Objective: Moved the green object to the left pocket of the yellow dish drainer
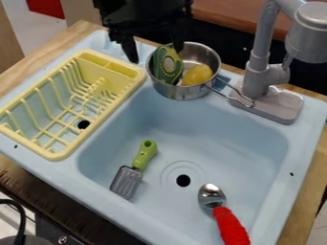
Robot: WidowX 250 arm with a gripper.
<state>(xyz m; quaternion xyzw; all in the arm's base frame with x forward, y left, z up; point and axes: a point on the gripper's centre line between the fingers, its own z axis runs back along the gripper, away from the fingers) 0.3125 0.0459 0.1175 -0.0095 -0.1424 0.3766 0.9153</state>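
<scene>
The black gripper (156,54) hangs wide apart, empty, at the silver metal pot (182,92), its dark-green oval toy (167,70) undelivered.

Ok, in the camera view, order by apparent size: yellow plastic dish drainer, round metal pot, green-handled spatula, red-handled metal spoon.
1. Dish drainer
2. Pot
Spatula and spoon unranked: they look similar, and the spoon seems nearer the camera.

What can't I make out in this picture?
All in the camera view:
- The arm's base: cut off by the top edge.
- Whether the fingers touch the green avocado: they overlap.
- Much of the pot's floor: behind its wall and contents.
- The red handle's end: past the bottom edge.
</scene>
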